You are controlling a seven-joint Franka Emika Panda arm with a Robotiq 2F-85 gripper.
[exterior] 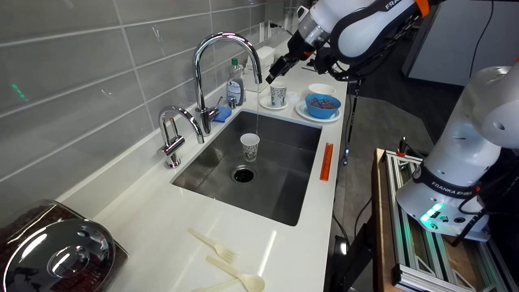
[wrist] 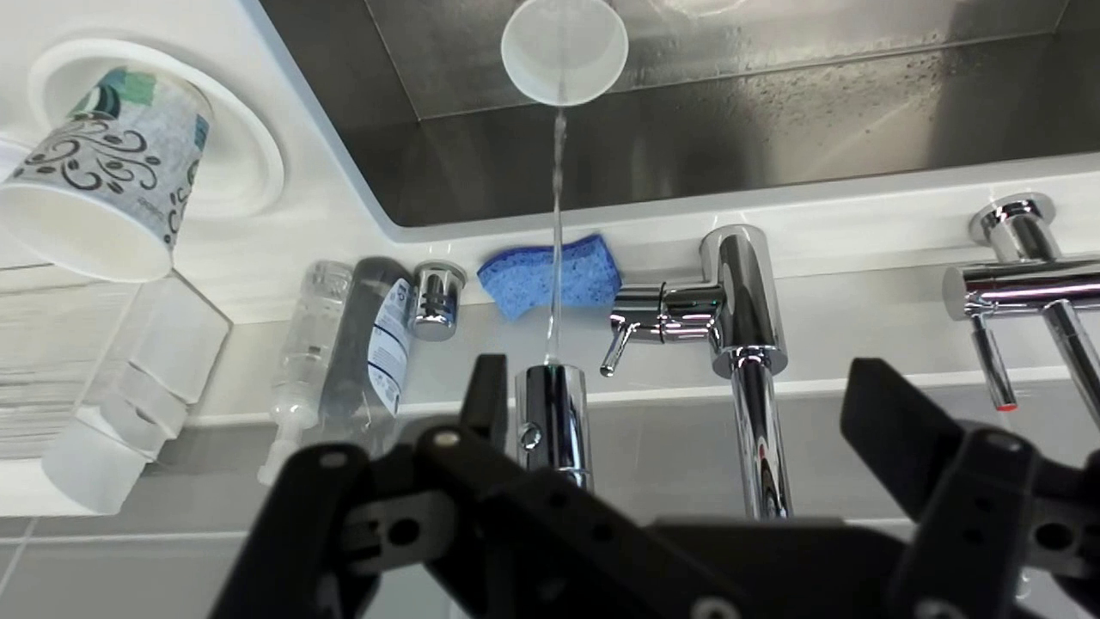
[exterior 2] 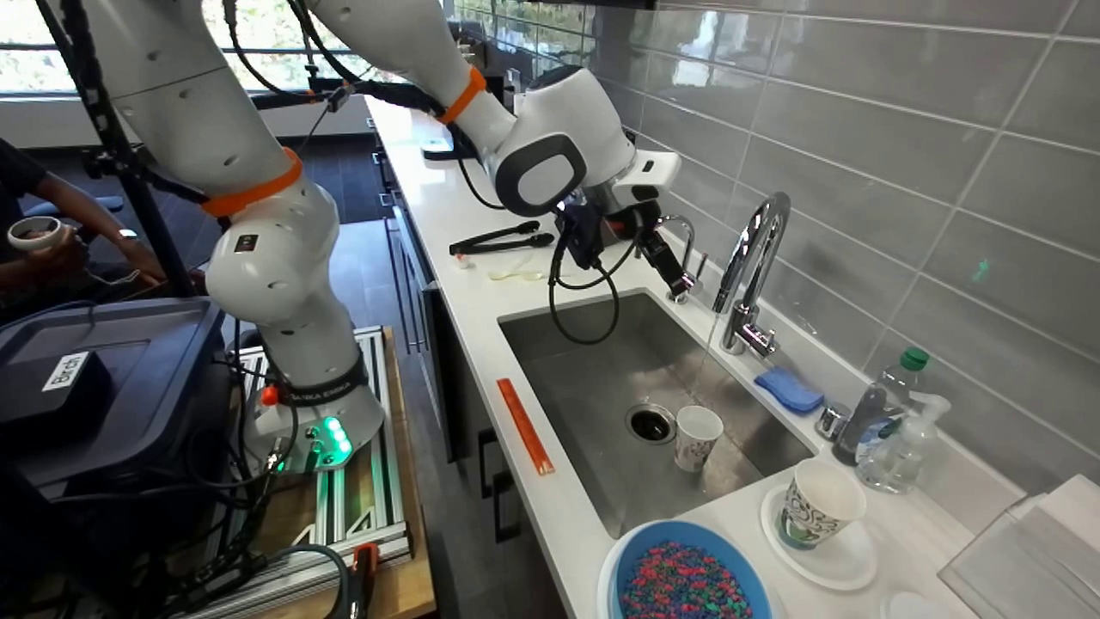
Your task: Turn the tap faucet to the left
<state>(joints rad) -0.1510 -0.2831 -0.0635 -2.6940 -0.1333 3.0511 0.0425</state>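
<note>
The tap faucet (exterior: 198, 77) is a tall chrome gooseneck at the back edge of the sink. It also shows in an exterior view (exterior 2: 763, 254). A thin stream of water runs from its nozzle into a paper cup (exterior: 249, 148) in the sink. My gripper (exterior: 275, 73) is open and empty beside the nozzle, on the counter-front side. In the wrist view my gripper (wrist: 679, 383) has its fingers wide apart. The nozzle (wrist: 553, 417) appears between them, close to the left finger; I cannot tell whether they touch. The upper arch is hidden there.
A short chrome tap (exterior: 172, 146) stands beside the faucet. A blue sponge (exterior 2: 789, 389), a soap bottle (exterior 2: 885, 404), a cup on a plate (exterior 2: 816, 507) and a blue bowl (exterior: 322, 106) are around the sink. An orange strip (exterior: 326, 161) lies on the front edge.
</note>
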